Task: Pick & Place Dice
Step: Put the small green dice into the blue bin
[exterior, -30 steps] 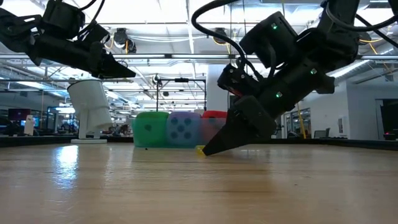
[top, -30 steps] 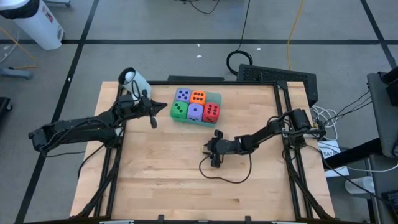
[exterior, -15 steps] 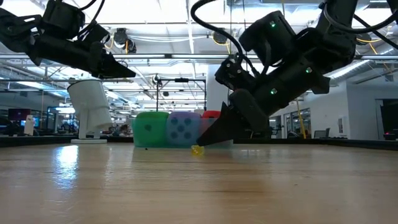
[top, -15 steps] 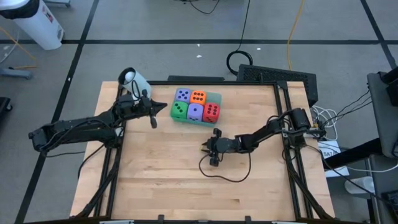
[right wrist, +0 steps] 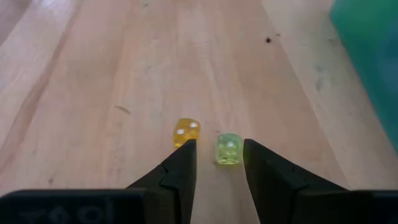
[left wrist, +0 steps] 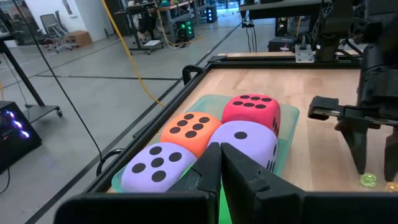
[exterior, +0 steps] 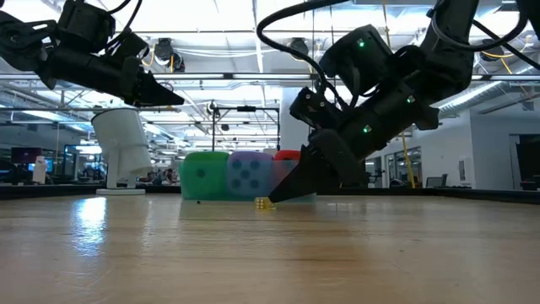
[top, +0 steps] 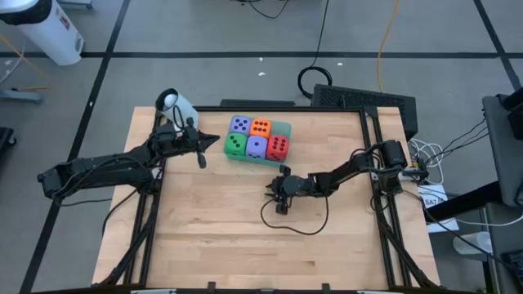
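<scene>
The five big dice already sit packed in the teal tray [top: 284,127]: purple [top: 240,124] and orange [top: 261,126] along its far side, green [top: 235,144], purple [top: 257,146] and red [top: 278,146] along its near side. The risk is with two tiny dice on the tabletop [top: 212,229], a short way out from the tray's near edge. The right claw [right wrist: 219,151] is low over them with its fingers spread. The small green die [right wrist: 229,149] lies in the gap at the very tips, nearer one finger than the other. The small yellow die [right wrist: 186,132] touches or nearly touches the outside of the other fingertip [right wrist: 186,152]. Closing from here could nudge the yellow die away or wedge it against the finger. An off-centre squeeze at the tips could also flick the green one out across the wood. The left claw [top: 202,161] hangs just beside the tray's green-die corner, fingers pressed together and holding nothing. A level drift towards the tray would pass over the stack.
</scene>
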`<state>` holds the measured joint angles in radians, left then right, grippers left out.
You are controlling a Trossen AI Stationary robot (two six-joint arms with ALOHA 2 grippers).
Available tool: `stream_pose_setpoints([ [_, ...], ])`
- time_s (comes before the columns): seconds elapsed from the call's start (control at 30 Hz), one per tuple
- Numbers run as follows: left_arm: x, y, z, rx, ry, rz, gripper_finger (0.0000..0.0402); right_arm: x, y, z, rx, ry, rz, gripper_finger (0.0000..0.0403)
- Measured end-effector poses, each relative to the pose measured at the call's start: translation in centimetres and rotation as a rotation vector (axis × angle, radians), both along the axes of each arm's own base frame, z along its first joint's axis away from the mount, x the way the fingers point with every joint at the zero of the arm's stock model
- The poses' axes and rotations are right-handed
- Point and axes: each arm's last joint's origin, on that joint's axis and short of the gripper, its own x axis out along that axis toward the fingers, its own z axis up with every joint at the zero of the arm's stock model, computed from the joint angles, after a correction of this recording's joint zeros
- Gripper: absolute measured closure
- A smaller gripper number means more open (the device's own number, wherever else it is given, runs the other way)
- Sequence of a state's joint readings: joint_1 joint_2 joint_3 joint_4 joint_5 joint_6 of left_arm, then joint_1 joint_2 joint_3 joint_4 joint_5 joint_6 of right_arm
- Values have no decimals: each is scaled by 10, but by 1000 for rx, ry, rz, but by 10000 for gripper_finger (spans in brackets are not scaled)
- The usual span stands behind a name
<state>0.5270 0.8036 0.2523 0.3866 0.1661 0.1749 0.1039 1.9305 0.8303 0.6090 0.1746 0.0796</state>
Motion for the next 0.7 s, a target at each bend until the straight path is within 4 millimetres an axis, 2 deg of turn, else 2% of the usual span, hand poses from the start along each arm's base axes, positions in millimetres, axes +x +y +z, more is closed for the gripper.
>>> stream_pose_setpoints([
  [0.37,0,0,0,0,0,0,378,1,-8,0,-8,-6,-20,282],
  [0.7,0,0,0,1,-1,0,378,7,-12,-16,47,-22,-21,276],
])
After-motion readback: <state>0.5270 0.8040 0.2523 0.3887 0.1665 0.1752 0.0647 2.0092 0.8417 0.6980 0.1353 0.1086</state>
